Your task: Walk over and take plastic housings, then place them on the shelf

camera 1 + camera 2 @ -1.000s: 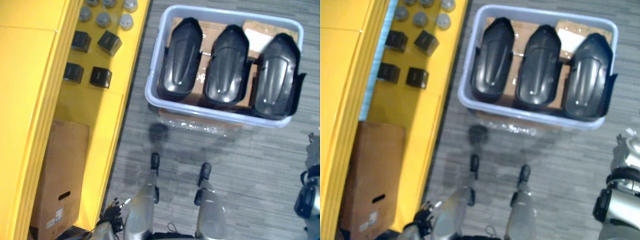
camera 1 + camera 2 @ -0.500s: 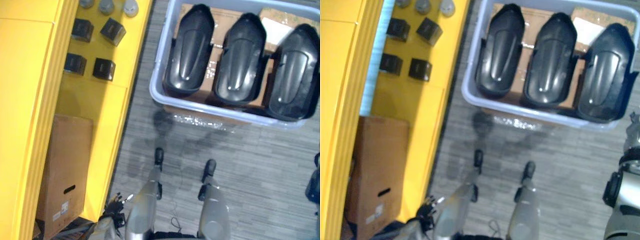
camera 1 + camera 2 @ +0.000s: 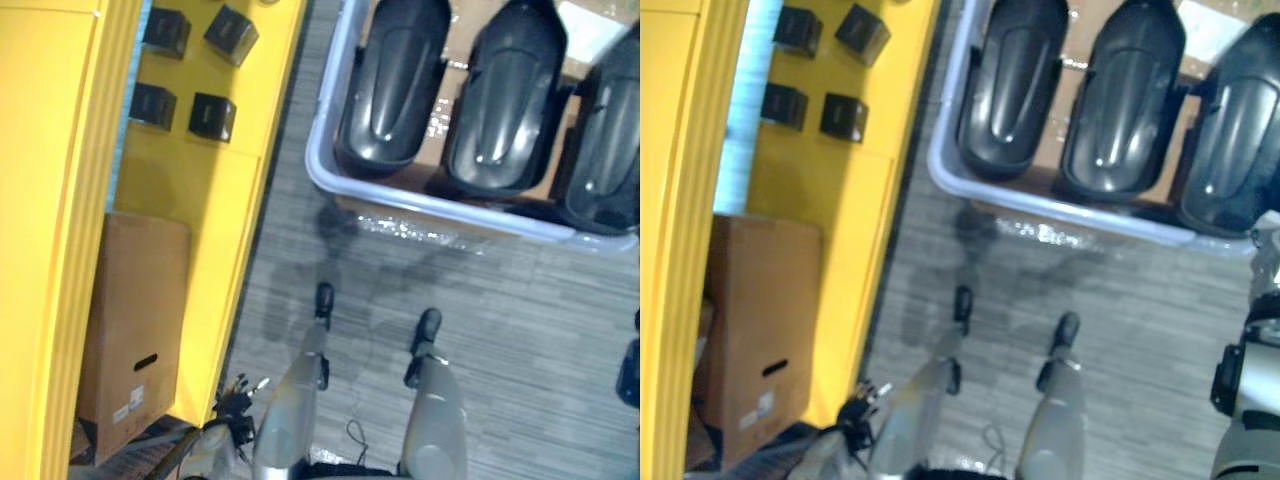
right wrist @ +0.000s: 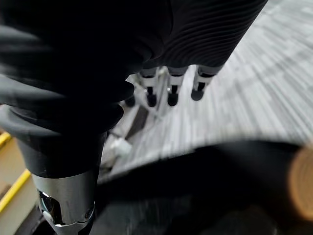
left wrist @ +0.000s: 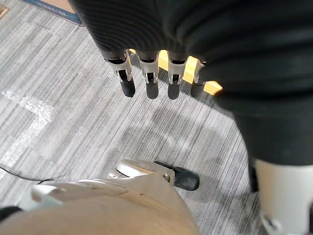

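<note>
Three black housings (image 3: 395, 85) side by side in a pale bin (image 3: 330, 185) on grey carpet (image 3: 520, 300), yellow shelf (image 3: 215, 200) beside it holding small black boxes (image 3: 210, 115) and a cardboard box (image 3: 135, 330), left hand (image 5: 150, 81) and right hand (image 4: 170, 90) with fingers straight, empty.

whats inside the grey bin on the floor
In the bin: three black housings side by side on brown cardboard, with a white sheet at the far corner. Whatever lies beneath the housings is hidden.

Three glossy black plastic housings (image 3: 392, 85), side by side, domed backs up, in the pale bin (image 3: 316, 165) before me.
</note>
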Controlling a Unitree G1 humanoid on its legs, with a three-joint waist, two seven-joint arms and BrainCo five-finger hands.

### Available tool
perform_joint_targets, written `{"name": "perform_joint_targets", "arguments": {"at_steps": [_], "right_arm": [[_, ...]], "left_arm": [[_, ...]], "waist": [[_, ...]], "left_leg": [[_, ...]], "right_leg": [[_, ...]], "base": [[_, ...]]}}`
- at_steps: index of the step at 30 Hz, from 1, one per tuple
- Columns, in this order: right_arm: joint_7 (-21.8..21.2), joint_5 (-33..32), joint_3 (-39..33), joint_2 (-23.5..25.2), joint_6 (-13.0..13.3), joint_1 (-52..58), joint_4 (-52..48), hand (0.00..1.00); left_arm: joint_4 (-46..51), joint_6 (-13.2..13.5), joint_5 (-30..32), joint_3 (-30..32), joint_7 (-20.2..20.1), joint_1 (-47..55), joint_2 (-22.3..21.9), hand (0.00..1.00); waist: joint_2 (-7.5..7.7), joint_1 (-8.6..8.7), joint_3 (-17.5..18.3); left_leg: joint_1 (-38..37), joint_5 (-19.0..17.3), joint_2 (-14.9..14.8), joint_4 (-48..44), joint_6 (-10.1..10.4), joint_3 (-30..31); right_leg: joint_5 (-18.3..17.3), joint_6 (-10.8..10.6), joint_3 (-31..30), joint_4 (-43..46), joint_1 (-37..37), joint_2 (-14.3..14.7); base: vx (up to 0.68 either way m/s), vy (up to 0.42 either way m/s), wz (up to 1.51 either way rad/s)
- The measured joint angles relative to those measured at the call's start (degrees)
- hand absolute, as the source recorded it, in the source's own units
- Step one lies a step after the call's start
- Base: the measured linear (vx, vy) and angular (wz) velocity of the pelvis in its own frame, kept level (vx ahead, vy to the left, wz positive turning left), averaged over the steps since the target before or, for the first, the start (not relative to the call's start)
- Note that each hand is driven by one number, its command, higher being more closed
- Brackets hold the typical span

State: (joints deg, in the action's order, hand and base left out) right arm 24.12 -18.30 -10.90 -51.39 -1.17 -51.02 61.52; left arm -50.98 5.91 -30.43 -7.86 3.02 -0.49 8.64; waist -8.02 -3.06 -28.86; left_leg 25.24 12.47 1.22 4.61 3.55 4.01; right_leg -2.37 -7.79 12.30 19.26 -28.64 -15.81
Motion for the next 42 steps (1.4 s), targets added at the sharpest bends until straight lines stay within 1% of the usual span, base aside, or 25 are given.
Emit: {"name": "perform_joint_targets", "arguments": {"at_steps": [4,9,10,12,13,14,15,18,21,28,30,33,36,37,39,42], "right_arm": [[-0.33,1.12,0.39,-0.37,-0.04,-0.95,-3.16,0.00],[-0.75,1.21,1.06,-0.99,-1.93,-1.30,-5.16,0.00],[-1.41,1.22,1.48,-1.22,-2.50,-1.31,-5.99,1.00],[-2.28,1.32,1.68,-1.23,-3.60,-1.32,-7.11,1.00],[-3.30,1.94,2.59,-1.28,-4.67,-1.30,-7.19,1.00],[-3.69,3.00,3.37,-1.35,-5.76,-1.26,-7.19,1.00],[-3.80,3.43,3.43,-1.61,-6.26,-1.29,-7.22,1.00],[-5.53,3.42,4.15,-2.64,-8.88,-1.33,-7.22,1.00],[-5.25,3.47,5.46,-2.56,-10.65,-1.31,-7.00,1.00],[-4.45,3.68,5.97,-2.56,-11.68,-2.25,-6.21,1.00],[-4.03,5.42,6.49,-2.55,-12.74,-2.75,-6.02,1.00],[-3.85,6.27,6.64,-2.51,-13.70,-3.02,-5.97,1.00],[-2.41,7.42,7.26,-2.19,-15.27,-3.04,-5.17,1.00],[-1.63,7.88,7.58,-1.73,-15.46,-3.03,-4.56,1.00],[-1.47,8.01,7.58,-1.71,-15.63,-3.01,-4.12,1.00],[-1.54,9.82,7.58,-1.60,-16.02,-2.63,-3.47,1.00]], "left_arm": [[0.27,0.13,-1.17,0.10,-1.53,-0.13,-0.24,0.00],[0.36,0.06,-1.31,0.28,-2.23,-0.96,-0.45,0.00],[0.36,0.02,-1.31,0.37,-2.32,-1.31,-0.56,0.00],[0.41,-0.11,-2.52,0.37,-2.47,-1.81,-0.75,0.00],[0.60,-0.08,-3.09,0.39,-2.88,-1.87,-0.83,0.00],[0.82,-0.09,-3.26,0.38,-3.23,-1.88,-0.85,0.00],[0.90,-0.09,-3.26,0.38,-3.25,-1.88,-0.87,0.00],[1.06,-0.05,-3.36,0.39,-3.27,-1.88,-1.04,0.00],[1.42,0.03,-3.37,0.35,-3.25,-1.88,-1.13,0.00],[1.50,0.21,-3.48,-0.01,-3.23,-1.88,-1.27,0.00],[1.50,0.20,-3.48,-0.14,-3.24,-1.88,-1.27,0.00],[1.50,0.19,-3.48,-0.28,-3.20,-1.88,-1.37,0.00],[1.45,0.23,-3.44,-0.35,-3.15,-1.88,-2.00,0.00],[1.41,0.26,-3.33,-0.57,-3.01,-1.88,-2.29,0.00],[1.42,0.38,-3.23,-1.67,-2.64,-1.88,-2.29,0.00],[1.34,0.84,-2.05,-2.01,-0.58,-1.88,-2.29,0.00]], "waist": [[-0.31,-0.22,0.15],[-0.32,-1.03,0.15],[-0.37,-1.03,0.15],[-0.52,-0.96,0.12],[-0.55,-0.94,0.11],[-0.55,-1.04,0.11],[-0.55,-1.10,0.11],[-0.55,-1.14,0.11],[-0.56,-1.14,0.12],[-0.72,-1.10,0.22],[-0.83,-1.14,0.30],[-1.06,-1.21,0.46],[-1.56,-1.43,0.81],[-1.83,-1.42,0.98],[-2.16,-1.40,1.20],[-2.41,-1.29,1.48]], "left_leg": [[1.81,-0.04,-0.04,-1.37,0.02,0.02],[3.21,-0.70,-0.02,-3.10,0.07,-0.05],[3.82,-0.93,-0.07,-3.33,0.04,-0.32],[4.51,-1.05,-0.64,-3.41,-0.16,-2.40],[4.97,-1.04,-0.93,-4.00,-0.19,-3.53],[5.00,-1.03,-0.89,-4.20,-0.20,-3.59],[5.00,-0.99,-0.87,-4.24,-0.19,-3.62],[5.00,-0.83,-0.97,-4.25,-0.11,-3.67],[4.96,-0.72,-1.13,-4.24,-0.20,-3.74],[4.77,-0.68,-1.27,-4.20,-0.16,-4.10],[4.69,-0.66,-1.30,-4.19,-0.14,-4.23],[4.54,-0.65,-1.30,-4.16,-0.12,-4.29],[4.11,-0.65,-1.31,-4.00,-0.12,-4.36],[3.64,-0.59,-1.33,-3.74,-0.05,-4.40],[3.04,-0.46,-1.37,-3.29,0.00,-4.46],[1.40,-0.30,-1.54,-2.39,0.12,-4.53]], "right_leg": [[-0.68,0.27,0.00,1.56,-1.78,-0.18],[-1.54,0.63,-0.02,3.58,-3.10,-0.52],[-1.77,0.63,0.07,4.04,-3.68,-0.89],[-1.95,0.67,0.16,4.85,-4.46,-1.11],[-2.01,0.65,0.22,5.09,-4.62,-1.17],[-2.01,0.65,0.20,5.12,-4.60,-1.17],[-2.01,0.65,0.19,5.13,-4.59,-1.17],[-2.01,0.65,0.20,5.13,-4.60,-1.17],[-2.01,0.66,0.21,5.13,-4.60,-1.07],[-2.00,0.66,0.13,5.11,-4.60,-1.00],[-2.00,0.67,0.07,5.11,-4.59,-0.99],[-1.99,0.67,0.04,5.10,-4.49,-0.99],[-1.99,0.67,0.03,5.04,-4.18,-1.00],[-1.99,0.66,0.07,4.92,-3.80,-0.99],[-1.98,0.64,0.18,4.70,-3.22,-0.98],[-1.92,0.58,0.32,3.98,-1.69,-0.75]], "base": [[0.00,-0.020,0.03],[-0.03,-0.006,0.04],[-0.05,0.020,0.07],[-0.04,0.009,0.09],[-0.02,0.000,0.05],[-0.01,0.002,0.03],[0.00,0.000,0.00],[0.00,0.000,0.00],[0.00,0.000,0.00],[0.00,0.000,0.00],[0.00,0.000,0.00],[0.00,0.000,0.00],[0.00,0.000,0.00],[0.00,0.000,0.00],[0.00,0.000,0.00],[0.00,0.000,0.00]]}}
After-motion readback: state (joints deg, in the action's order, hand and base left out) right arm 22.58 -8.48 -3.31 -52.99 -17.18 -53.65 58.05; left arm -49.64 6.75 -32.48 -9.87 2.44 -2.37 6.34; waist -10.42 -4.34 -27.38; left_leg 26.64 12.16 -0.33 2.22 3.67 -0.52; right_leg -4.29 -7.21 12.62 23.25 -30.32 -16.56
